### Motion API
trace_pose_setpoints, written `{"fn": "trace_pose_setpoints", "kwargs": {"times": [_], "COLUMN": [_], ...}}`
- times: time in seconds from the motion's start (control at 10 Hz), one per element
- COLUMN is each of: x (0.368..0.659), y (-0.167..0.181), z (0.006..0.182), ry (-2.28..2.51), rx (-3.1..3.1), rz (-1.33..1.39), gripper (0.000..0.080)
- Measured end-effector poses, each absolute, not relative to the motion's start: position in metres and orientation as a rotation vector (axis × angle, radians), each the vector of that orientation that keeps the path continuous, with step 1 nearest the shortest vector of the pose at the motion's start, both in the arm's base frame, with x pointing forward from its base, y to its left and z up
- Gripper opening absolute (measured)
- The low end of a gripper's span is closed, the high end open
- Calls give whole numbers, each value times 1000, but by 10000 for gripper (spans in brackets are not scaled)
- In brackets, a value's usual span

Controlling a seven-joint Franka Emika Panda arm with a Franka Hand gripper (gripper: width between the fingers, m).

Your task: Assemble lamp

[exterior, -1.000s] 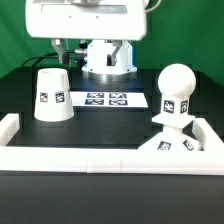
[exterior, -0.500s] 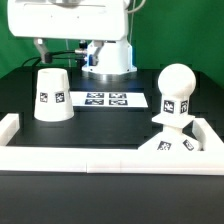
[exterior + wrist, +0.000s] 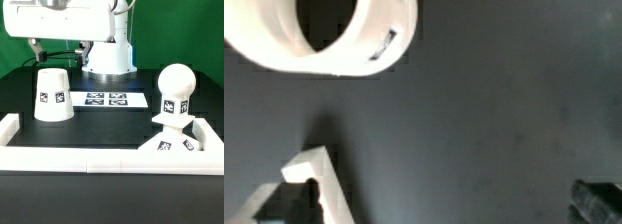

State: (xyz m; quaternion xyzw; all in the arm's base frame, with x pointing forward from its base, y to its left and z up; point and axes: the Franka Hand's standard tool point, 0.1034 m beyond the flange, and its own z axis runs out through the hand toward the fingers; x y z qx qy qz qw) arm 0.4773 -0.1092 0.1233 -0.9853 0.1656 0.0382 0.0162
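The white shade (image 3: 52, 94) stands on the black table at the exterior view's left, narrow end up, with a tag on its side. The ball-shaped bulb (image 3: 178, 92) stands upright on the flat square base (image 3: 168, 150) at the right, inside the white frame's corner. My arm's white hand (image 3: 60, 14) hangs high at the upper left, above and behind the shade. In the wrist view the shade's ring-shaped rim (image 3: 317, 42) shows from above. My gripper (image 3: 438, 205) is open and empty, with its dark fingertips (image 3: 601, 196) far apart.
The marker board (image 3: 106, 100) lies flat on the table between shade and bulb. A low white frame (image 3: 90, 158) runs along the front with short side walls. The robot pedestal (image 3: 108, 55) stands at the back. A white strip (image 3: 327, 185) shows beside one fingertip.
The white hand has moved toward the exterior view's left and a little down, uncovering more of the pedestal. Shade, bulb and base have not moved.
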Motion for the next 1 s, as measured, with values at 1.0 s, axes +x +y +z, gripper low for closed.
{"fn": "trace_pose_setpoints", "kwargs": {"times": [1.0], "x": [434], "y": [-101], "z": [108], "ry": [650], "rx": [-3046], "rz": [47], "gripper": [698]}}
